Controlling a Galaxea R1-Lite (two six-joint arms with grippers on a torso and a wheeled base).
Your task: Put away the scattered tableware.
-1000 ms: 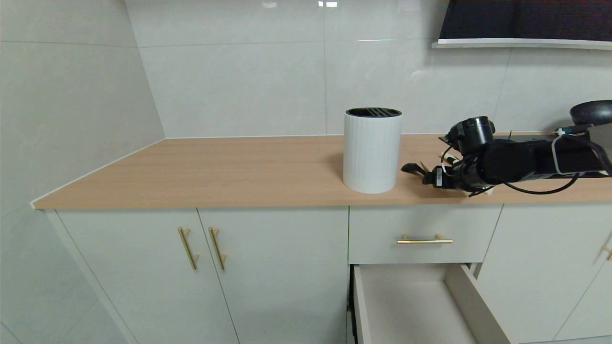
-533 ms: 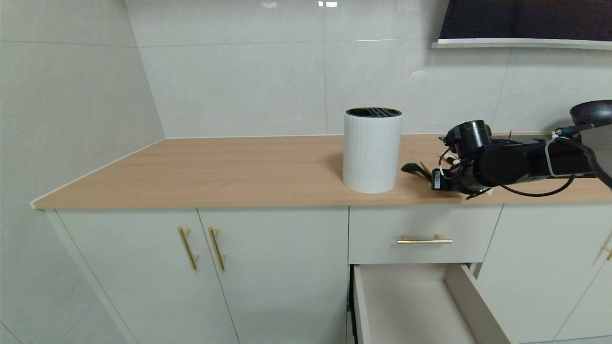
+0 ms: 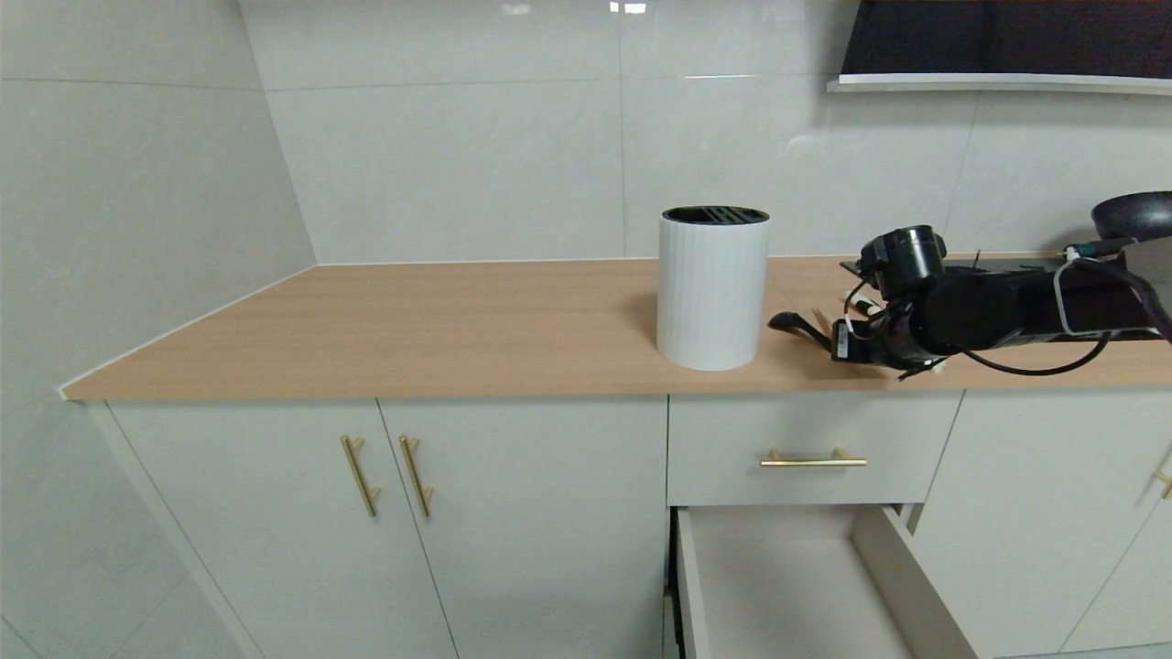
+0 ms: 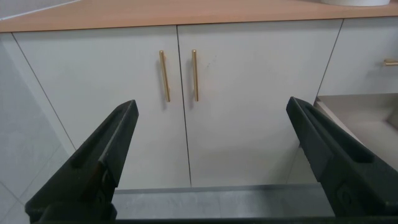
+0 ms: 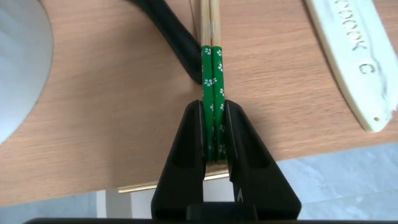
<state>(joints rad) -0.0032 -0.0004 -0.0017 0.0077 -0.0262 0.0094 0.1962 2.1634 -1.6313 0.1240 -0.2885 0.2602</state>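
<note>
My right gripper [image 5: 212, 111] is shut on a pair of wooden chopsticks [image 5: 211, 62] with green flowered ends, low over the counter's front edge. The chopsticks lie across the handle of a black spoon [image 5: 166, 30]. A white flat utensil [image 5: 351, 56] lies beside them on the wood. In the head view the right gripper [image 3: 841, 346] sits just right of the white ribbed cylinder holder [image 3: 712, 288], with the black spoon [image 3: 786, 321] between them. My left gripper [image 4: 211, 162] is open, down in front of the cabinet doors.
Below the counter [image 3: 412, 329] a drawer [image 3: 778, 586] stands pulled out under a closed drawer with a gold handle [image 3: 813, 461]. A dark pan [image 3: 1134, 213] and cooktop are at the far right. Left of the holder the counter is bare wood.
The right gripper has closed on the chopsticks near the counter's edge, where it was open before. Nothing else has moved.
</note>
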